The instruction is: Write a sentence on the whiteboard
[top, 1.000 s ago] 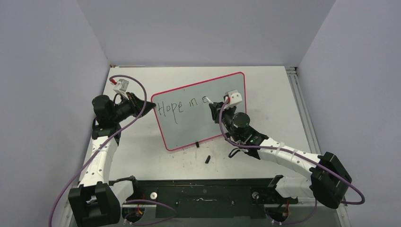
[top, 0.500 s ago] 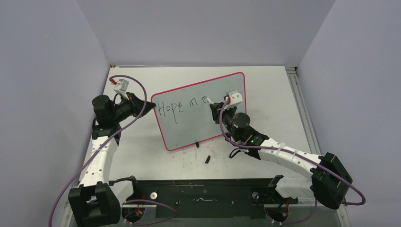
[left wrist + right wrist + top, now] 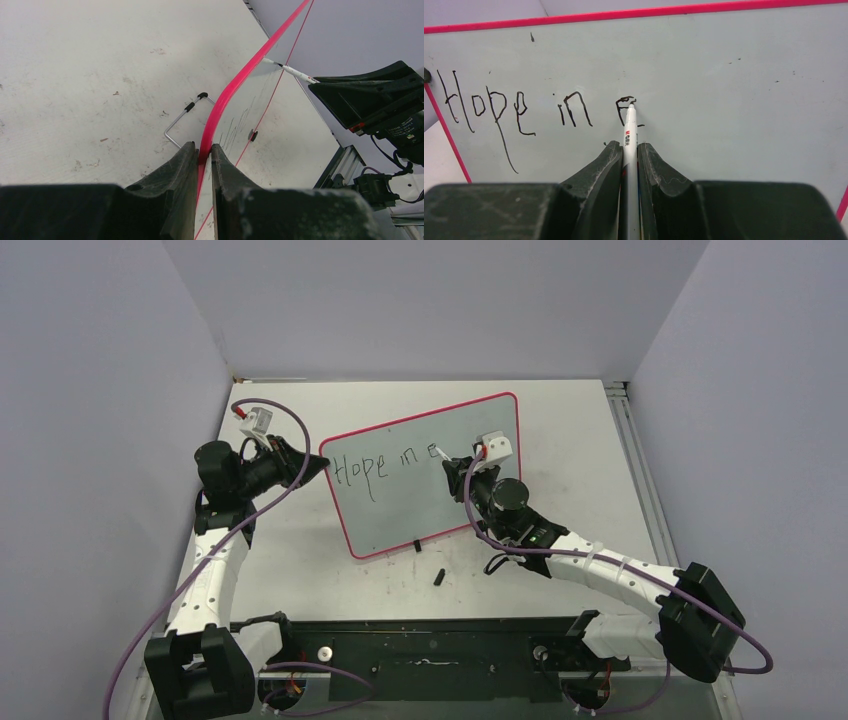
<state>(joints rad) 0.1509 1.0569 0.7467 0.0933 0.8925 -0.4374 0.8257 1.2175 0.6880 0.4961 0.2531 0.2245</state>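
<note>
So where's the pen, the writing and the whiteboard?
pen [image 3: 629, 121]: right wrist view, white barrel near the tip.
writing [image 3: 499, 106]: right wrist view, the word "Hope".
whiteboard [image 3: 410, 506]: top view, bare surface under the words.

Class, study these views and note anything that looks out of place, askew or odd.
Two small things. The whiteboard sits skewed on the table, its right end farther back. A small black piece, perhaps a pen cap, lies loose in front of it. Nothing looks spilled or broken.
</note>
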